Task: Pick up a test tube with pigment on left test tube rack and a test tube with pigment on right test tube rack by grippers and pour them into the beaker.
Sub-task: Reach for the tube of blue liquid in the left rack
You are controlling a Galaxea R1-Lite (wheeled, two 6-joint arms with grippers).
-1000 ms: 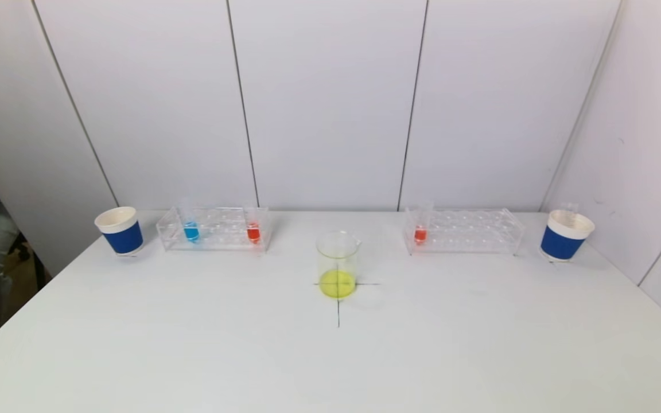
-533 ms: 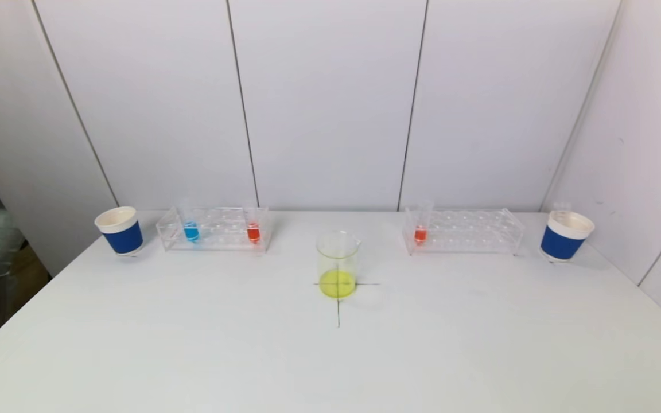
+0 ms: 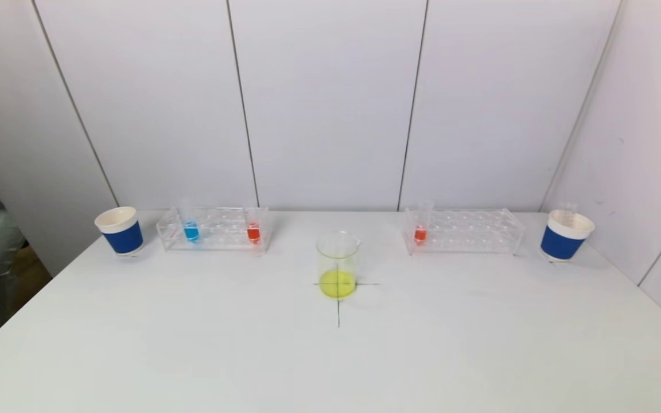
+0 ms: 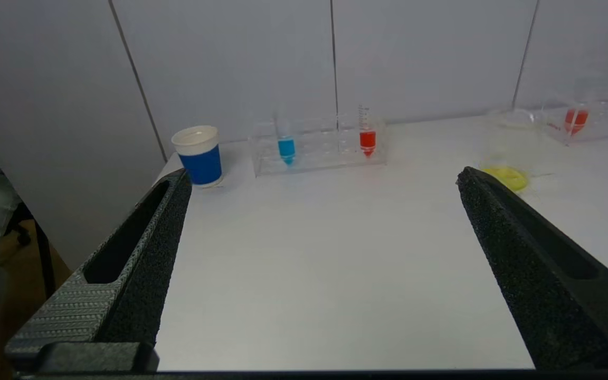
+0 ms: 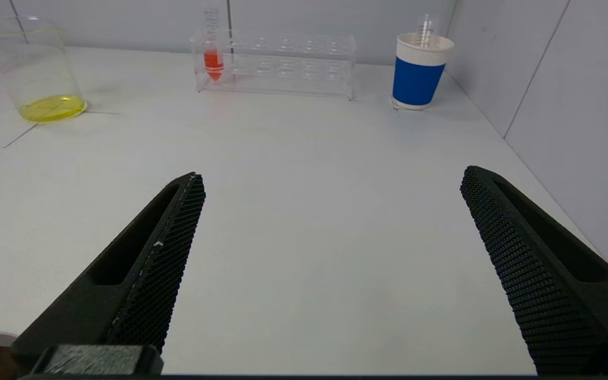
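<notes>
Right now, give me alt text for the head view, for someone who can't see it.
A beaker holding yellow liquid stands mid-table between two clear racks: left rack with blue and red tubes, right rack with one red tube. Blue paper cups flank them.

All I see of my left hand [image 4: 322, 179] is two black tapered fingers [image 4: 140, 253], rough-grained with long recessed slots. My right hand [image 5: 330, 179] matches, its fingers [image 5: 520, 253] faced in fine mesh.

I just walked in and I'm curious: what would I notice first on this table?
Probably the beaker with bright yellow liquid, standing on a drawn cross in the middle of the table. Behind it, the left rack holds a blue tube and a red tube, with a blue paper cup beside it.
</notes>
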